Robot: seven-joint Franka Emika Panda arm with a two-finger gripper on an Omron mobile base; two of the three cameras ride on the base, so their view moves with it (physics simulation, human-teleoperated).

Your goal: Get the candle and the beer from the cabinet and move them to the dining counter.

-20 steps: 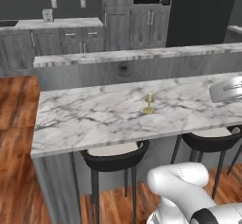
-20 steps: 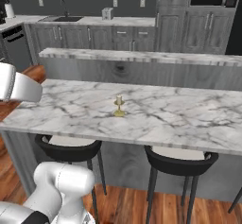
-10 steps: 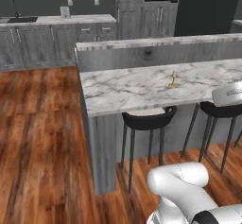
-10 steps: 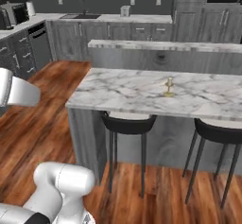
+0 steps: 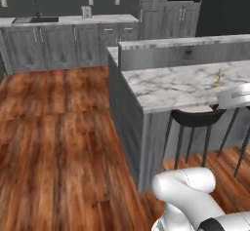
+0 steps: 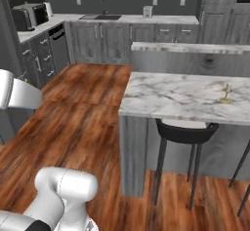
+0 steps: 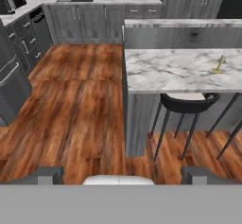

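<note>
On the long white marble dining counter (image 5: 185, 86) stands the short cream candle on its small brass-gold holder (image 6: 225, 93), upright partway along, nearer the left end, apart from everything else. Judged light, rigid and top-narrow; its thin stem invites tipping, so a hold low on the holder seems safest. Green beer bottle: location cannot be told. Gripper (image 7: 120, 173) fingers (image 7: 47, 175) are spread wide, holding and touching nothing above the wood floor (image 7: 80, 105).

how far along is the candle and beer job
About halfway, it seems. Done: the candle stands on the dining counter. In hand: nothing; the gripper is open and empty over the floor. Left: the beer, presumably to be fetched from the cabinet.
</note>
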